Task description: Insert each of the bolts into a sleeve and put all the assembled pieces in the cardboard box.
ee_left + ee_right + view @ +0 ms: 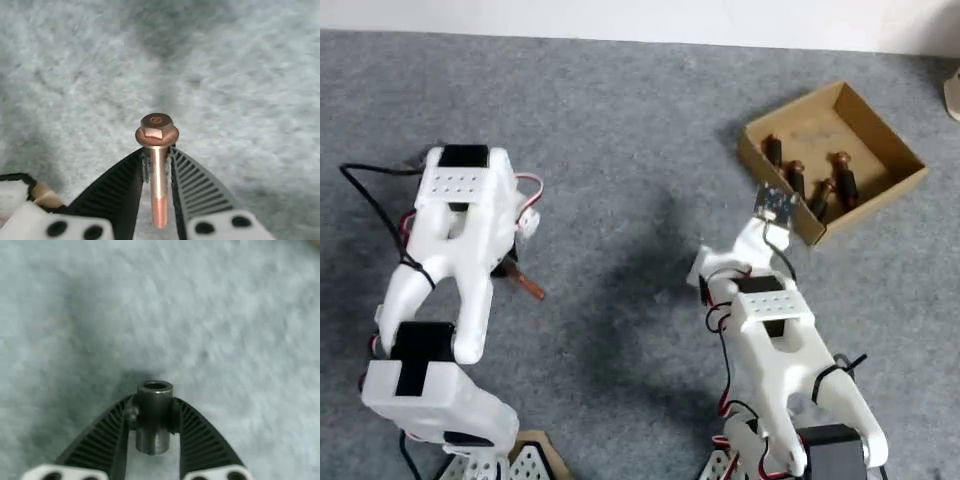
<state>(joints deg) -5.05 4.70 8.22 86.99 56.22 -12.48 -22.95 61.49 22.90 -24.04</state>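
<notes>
So left jaws clamp the bolt [158, 167], right jaws the sleeve [154, 412]. I'd line up axes before pushing.

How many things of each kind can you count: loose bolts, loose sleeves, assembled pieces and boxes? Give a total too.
Loose bolt: 1
Loose sleeve: 1
Assembled pieces: 4
Cardboard box: 1
Total: 7

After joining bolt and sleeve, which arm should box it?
Right, likely: the right gripper, holding the sleeve, is much nearer the cardboard box than the left gripper with the bolt.
</notes>
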